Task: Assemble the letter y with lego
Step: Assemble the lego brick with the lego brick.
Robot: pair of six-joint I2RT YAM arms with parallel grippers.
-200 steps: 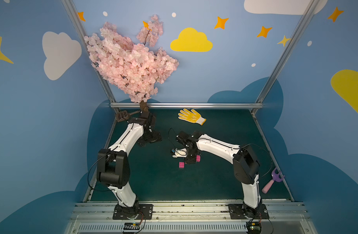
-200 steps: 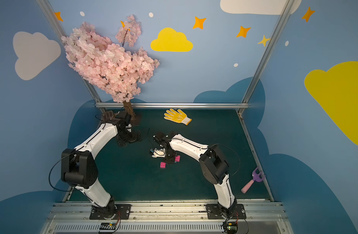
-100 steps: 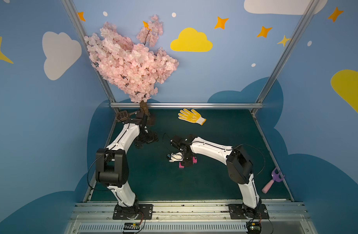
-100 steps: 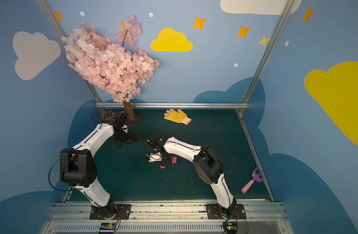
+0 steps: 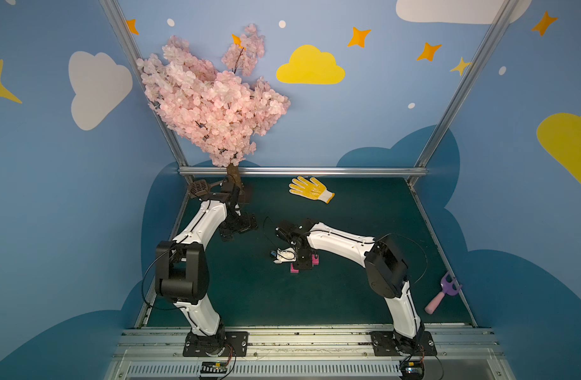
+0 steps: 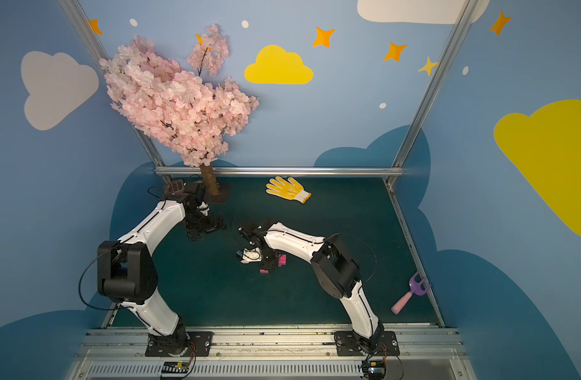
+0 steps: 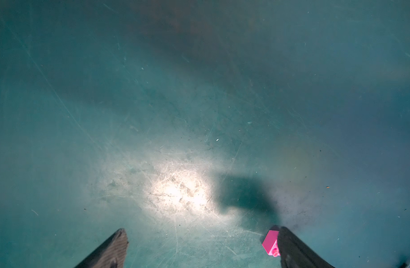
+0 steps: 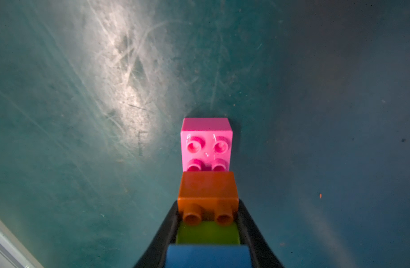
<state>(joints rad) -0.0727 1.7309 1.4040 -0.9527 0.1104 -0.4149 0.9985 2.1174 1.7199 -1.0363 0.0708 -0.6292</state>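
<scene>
Bricks (image 8: 206, 143) look light, stiff, slick — right gripper (image 8: 208, 208) pinches their flat sides; left gripper (image 7: 201, 232) stands wide open.

letter y (image 5: 294, 269) | pink brick (image 8: 206, 143), orange brick (image 8: 207, 192), green brick (image 8: 207, 233), blue brick (image 8: 208, 257) in line | pink on tabletop (image 5: 348, 296), others in right gripper
</scene>
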